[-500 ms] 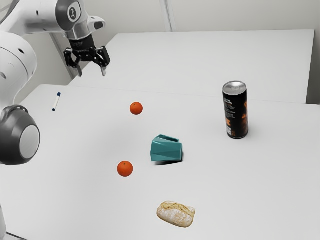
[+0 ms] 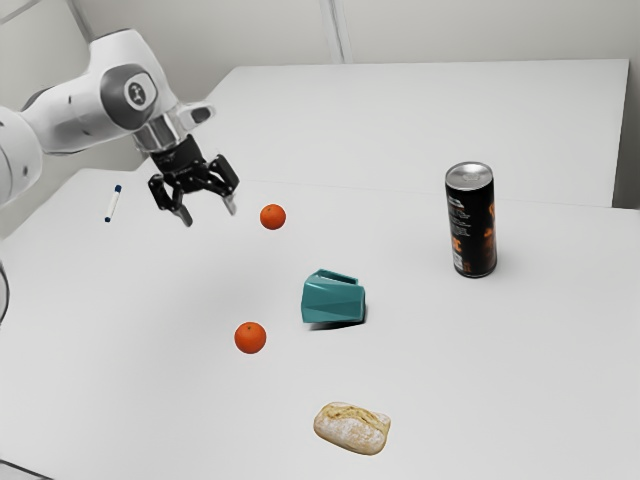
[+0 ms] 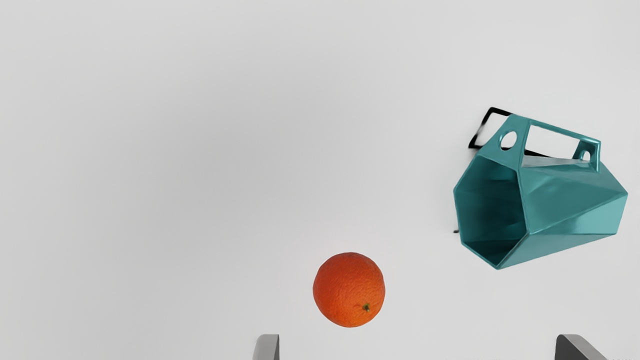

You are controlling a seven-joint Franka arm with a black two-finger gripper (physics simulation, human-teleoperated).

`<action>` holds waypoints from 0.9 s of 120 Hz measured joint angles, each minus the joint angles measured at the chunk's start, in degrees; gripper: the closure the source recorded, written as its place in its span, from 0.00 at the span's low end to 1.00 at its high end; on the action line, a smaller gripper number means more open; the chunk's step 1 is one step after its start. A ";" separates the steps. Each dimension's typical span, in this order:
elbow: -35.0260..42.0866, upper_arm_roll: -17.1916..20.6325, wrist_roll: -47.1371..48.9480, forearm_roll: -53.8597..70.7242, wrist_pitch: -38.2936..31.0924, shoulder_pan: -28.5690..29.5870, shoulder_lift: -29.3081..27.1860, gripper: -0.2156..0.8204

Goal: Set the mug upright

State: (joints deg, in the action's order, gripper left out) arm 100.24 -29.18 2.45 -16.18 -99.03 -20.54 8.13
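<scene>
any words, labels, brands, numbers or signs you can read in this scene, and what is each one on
Nothing can be quoted.
Tall black cylindrical can with silver top: pale lines of print and orange marks, too small and blurred to read.
White-and-grey robot arm: a dark sign on a pale round badge, too small to make out.
Teal faceted mug: no lettering on the sides that show.

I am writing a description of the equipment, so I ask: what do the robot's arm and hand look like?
The arm is white and rounded, with a dark grey joint cover bearing a round pale badge with a dark mark. The hand is black and angular, with two fingers ending in grey tips.
</scene>
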 joint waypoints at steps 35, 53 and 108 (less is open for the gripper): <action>17.06 1.15 -5.68 -12.95 -17.68 -1.83 -4.24 0.21; 21.97 1.87 -10.30 -21.78 -23.86 -2.36 -4.29 0.21; 25.38 2.17 -26.53 -46.30 -30.19 -4.26 2.24 0.21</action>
State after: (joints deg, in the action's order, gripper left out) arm 125.61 -27.02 -24.08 -62.48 -129.22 -24.81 10.36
